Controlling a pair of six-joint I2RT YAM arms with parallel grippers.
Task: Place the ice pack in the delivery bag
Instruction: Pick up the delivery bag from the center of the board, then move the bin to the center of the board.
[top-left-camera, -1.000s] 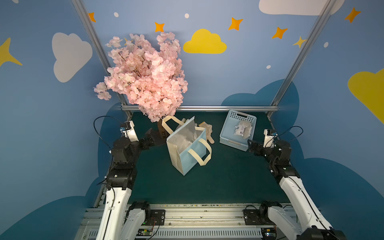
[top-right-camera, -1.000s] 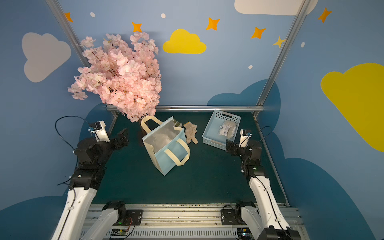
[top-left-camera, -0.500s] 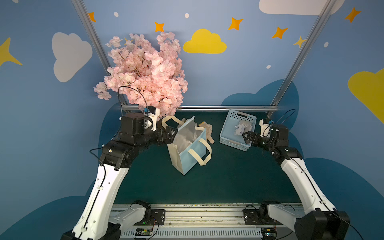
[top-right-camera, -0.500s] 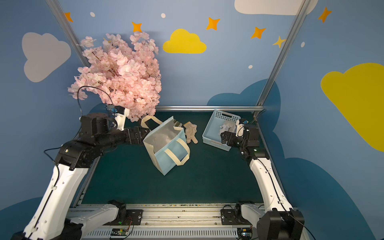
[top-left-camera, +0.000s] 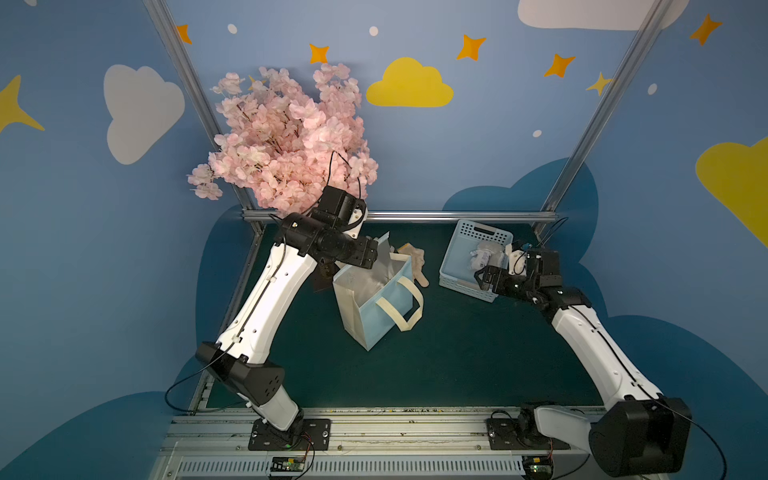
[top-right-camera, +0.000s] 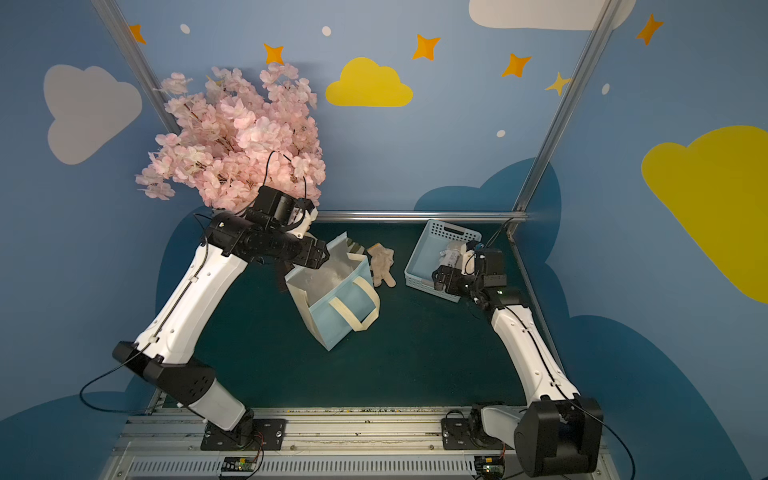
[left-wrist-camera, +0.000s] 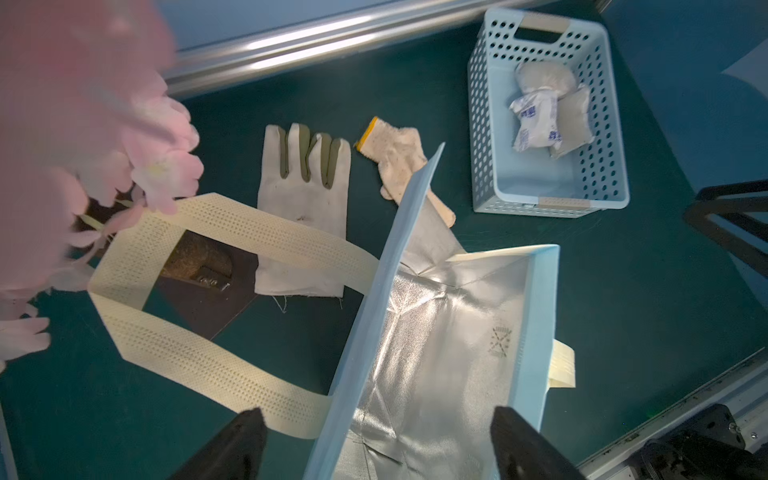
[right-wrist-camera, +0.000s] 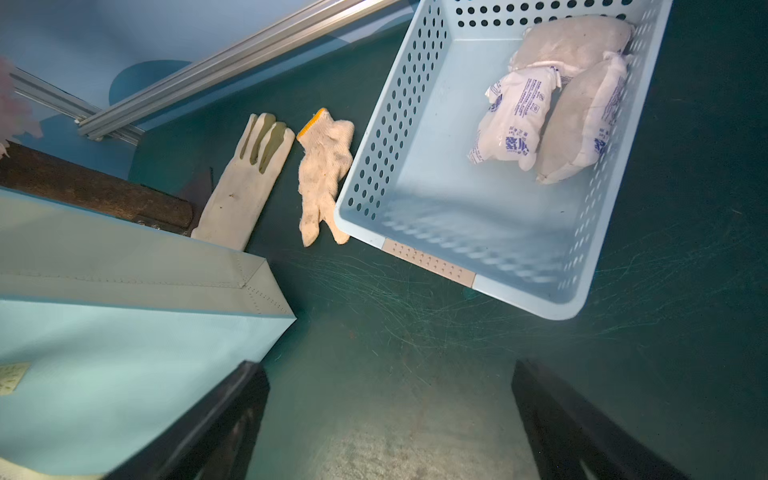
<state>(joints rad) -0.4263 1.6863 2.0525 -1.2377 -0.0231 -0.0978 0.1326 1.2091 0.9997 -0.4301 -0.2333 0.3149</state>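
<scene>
The delivery bag (top-left-camera: 380, 305) stands upright mid-table, light blue with cream handles, mouth open and foil lining (left-wrist-camera: 440, 332) showing. A white printed ice pack (right-wrist-camera: 513, 124) lies with two greyish packs in the perforated basket (top-left-camera: 457, 270) at the back right. My left gripper (left-wrist-camera: 378, 411) hovers open over the bag's back rim. The blue wall (left-wrist-camera: 374, 332) runs between its fingers without being pinched. My right gripper (right-wrist-camera: 388, 365) is open above bare mat, just in front of the basket's near wall (right-wrist-camera: 432, 262). The packs (top-left-camera: 484, 257) lie beyond it, untouched.
Two pale gloves (left-wrist-camera: 303, 199) (left-wrist-camera: 399, 162) lie flat behind the bag, between it and the basket. A pink blossom tree (top-left-camera: 291, 137) overhangs the back left corner, its base (left-wrist-camera: 195, 257) beside the bag's handle. An aluminium rail (top-left-camera: 436, 215) bounds the table's far edge.
My left arm has swung up from the table's left side to the bag's open mouth. My right arm has reached forward to the basket's front wall. Bag and packs have not moved.
</scene>
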